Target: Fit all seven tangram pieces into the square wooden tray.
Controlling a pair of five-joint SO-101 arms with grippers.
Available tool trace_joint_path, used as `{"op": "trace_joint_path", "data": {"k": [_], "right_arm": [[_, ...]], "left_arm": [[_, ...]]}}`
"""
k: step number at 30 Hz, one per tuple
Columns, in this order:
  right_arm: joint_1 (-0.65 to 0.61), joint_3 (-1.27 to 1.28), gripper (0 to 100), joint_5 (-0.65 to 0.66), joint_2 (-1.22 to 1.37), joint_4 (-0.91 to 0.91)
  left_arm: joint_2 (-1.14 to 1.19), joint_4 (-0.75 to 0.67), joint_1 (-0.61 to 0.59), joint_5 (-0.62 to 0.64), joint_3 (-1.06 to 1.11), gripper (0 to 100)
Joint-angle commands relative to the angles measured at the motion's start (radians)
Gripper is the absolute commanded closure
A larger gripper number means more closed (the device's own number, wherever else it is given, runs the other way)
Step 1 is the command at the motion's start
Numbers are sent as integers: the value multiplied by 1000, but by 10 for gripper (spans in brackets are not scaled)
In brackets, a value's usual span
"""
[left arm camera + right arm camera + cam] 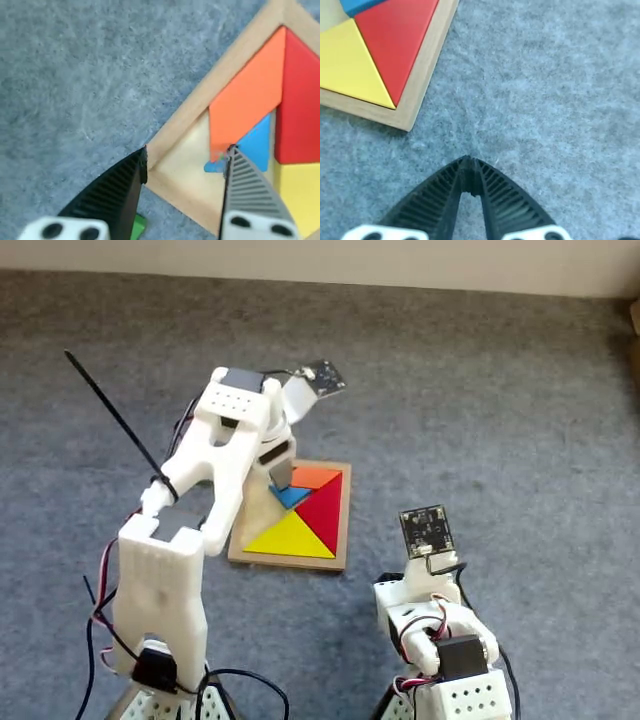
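- Left gripper (pixel 187 150) is open, astride a tray (pixel 200 95) corner: dark finger outside the rim, grey finger inside, at blue (pixel 257 150).
- That corner is bare, between rim and orange (pixel 250 95).
- Green bit (pixel 138 225) lies just outside the rim by the dark finger. Probably next; left arm is nearer.
- Right gripper (pixel 470 170) is closed, over the desk (pixel 545 75) beside the tray.

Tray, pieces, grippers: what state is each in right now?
tray, partly filled, one corner bare wood
yellow triangle, flat in tray
red triangle, flat in tray
orange piece, in tray
blue piece, in tray, beside orange piece
left gripper, open, empty, over the bare corner
right gripper, shut, empty, above carpet
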Motion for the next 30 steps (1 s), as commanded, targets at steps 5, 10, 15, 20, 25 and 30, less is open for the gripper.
{"op": "trace_joint_path", "data": {"k": [5, 10, 15, 20, 25, 30], "right_arm": [[-2, 148, 992, -11, -16, 7], [-2, 148, 992, -11, -16, 7], [-2, 148, 992, -11, -16, 7], [-2, 148, 992, -11, -16, 7], [-2, 148, 992, -11, -16, 7], [-2, 148, 992, -11, -16, 7]], "left_arm": [[-1, -5, 56, 49, -44, 761], [-38, 21, 44, 51, -68, 762], [-133, 101, 1, 104, -105, 761], [-197, 127, -65, 140, -104, 761], [-206, 129, -173, 241, -105, 761], [-203, 124, -278, 353, -101, 757]]}}
